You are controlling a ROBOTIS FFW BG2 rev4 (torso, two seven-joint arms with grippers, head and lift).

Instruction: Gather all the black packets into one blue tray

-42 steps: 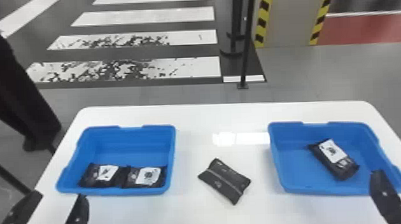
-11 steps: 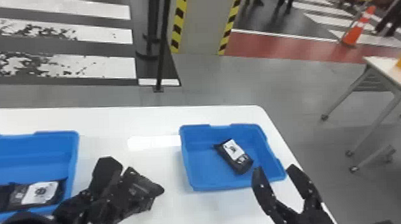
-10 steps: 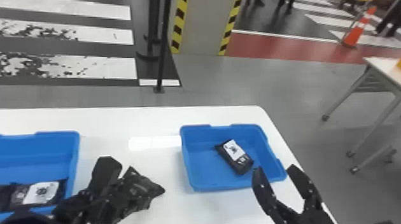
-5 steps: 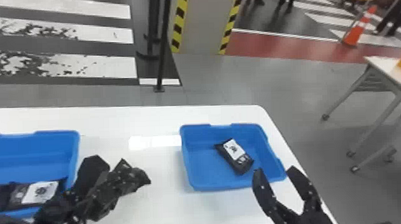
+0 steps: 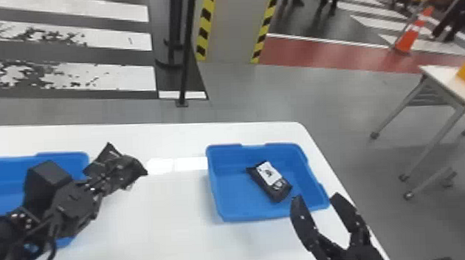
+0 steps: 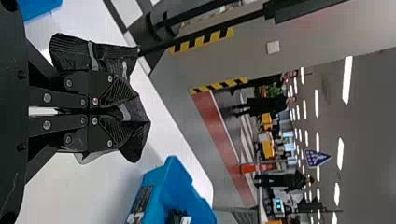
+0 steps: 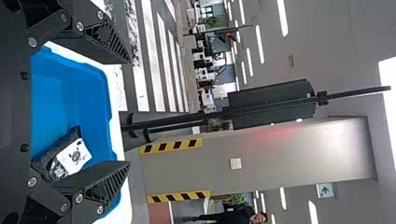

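In the head view my left gripper [image 5: 109, 180] is over the table beside the left blue tray's right end, shut on a black packet [image 5: 133, 170]. The left wrist view shows the packet [image 6: 135, 109] bulging out around the closed fingers of my left gripper [image 6: 109, 112]. The right blue tray [image 5: 217, 198] holds one black packet with a white label [image 5: 269, 174]. At that tray's front right corner my right gripper [image 5: 315, 198] stands open and holds nothing. In the right wrist view, tray and labelled packet [image 7: 70, 156] lie beyond the parted fingers of my right gripper [image 7: 128, 112].
The left blue tray [image 5: 59, 158] is partly covered by my left arm. White table surface [image 5: 165, 222] lies between the trays. The table's right edge runs close by my right gripper. Behind the table stand a black pole and a striped pillar [image 5: 232, 28].
The head view has swung to the right since the oldest frame. My left gripper took hold of the packet from the table, then raised it and carried it to the left.
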